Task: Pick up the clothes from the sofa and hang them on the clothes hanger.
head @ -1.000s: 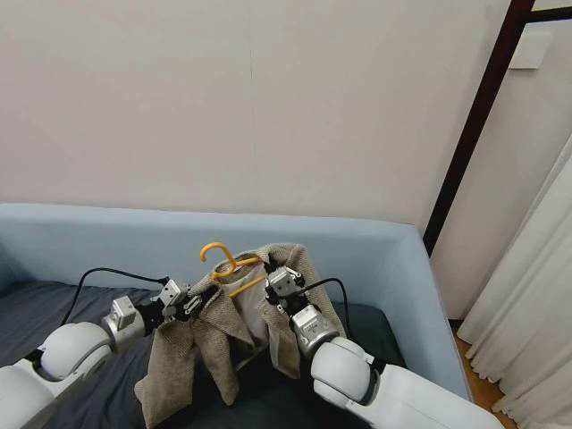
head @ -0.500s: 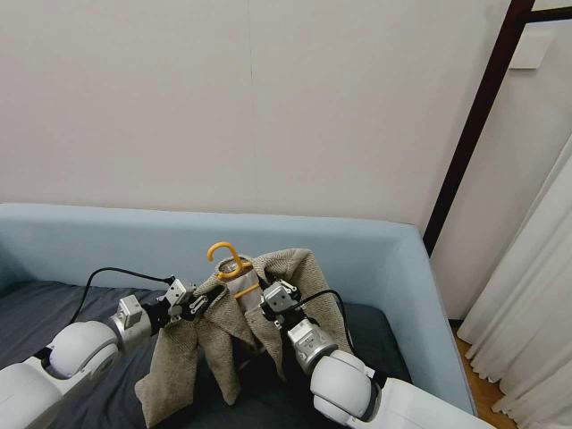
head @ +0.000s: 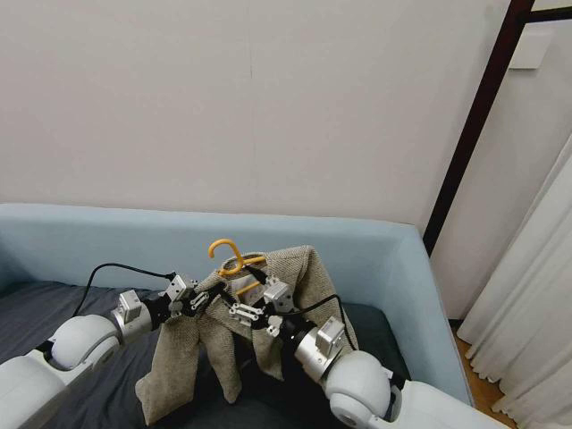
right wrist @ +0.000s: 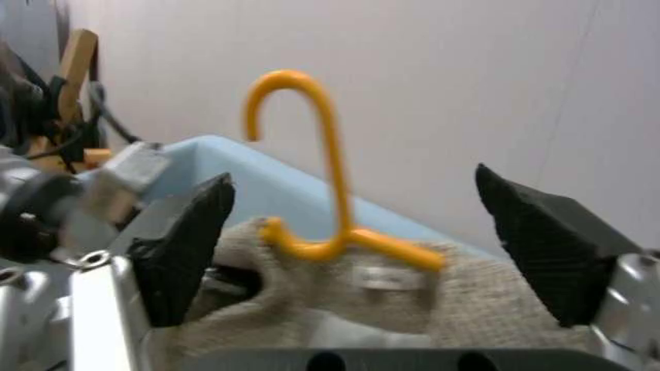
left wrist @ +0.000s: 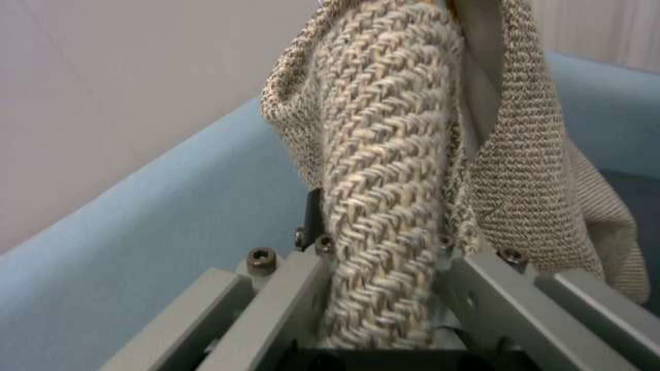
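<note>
Beige herringbone cloth makes up the jacket (head: 295,277), which hangs on an orange hanger (head: 229,254) in mid-air in front of the pale blue sofa back (head: 384,255) and above the dark seat cushion (head: 54,313). The jacket's long axis runs up and down: collar and shoulders at the top, front panels and 1 sleeve trailing toward the cushion, though whether the hem rests on it cannot be told. The hanger's hook stands upright above the collar with its open side toward the robot's left, and its orange bar runs roughly side to side, sloping a little. The left gripper (head: 185,300) comes in from the lower left, its forearm rising toward the middle with a black cable (head: 116,268) arching over it, and its jaws are clamped on the jacket's shoulder edge on that side. In the left wrist view a thick roll of the woven jacket (left wrist: 387,154) is pinched between the 2 grey jaws of the left gripper (left wrist: 384,309). The right gripper (head: 253,309) reaches from the lower right, wrist angled up and to the left, at the front of the jacket just below the collar. In the right wrist view the right gripper (right wrist: 361,247) has its jaws spread wide, gripping nothing, with the 2 black pads (right wrist: 191,239) on either side of the hanger (right wrist: 324,154) and the jacket (right wrist: 484,297) beyond them.
</note>
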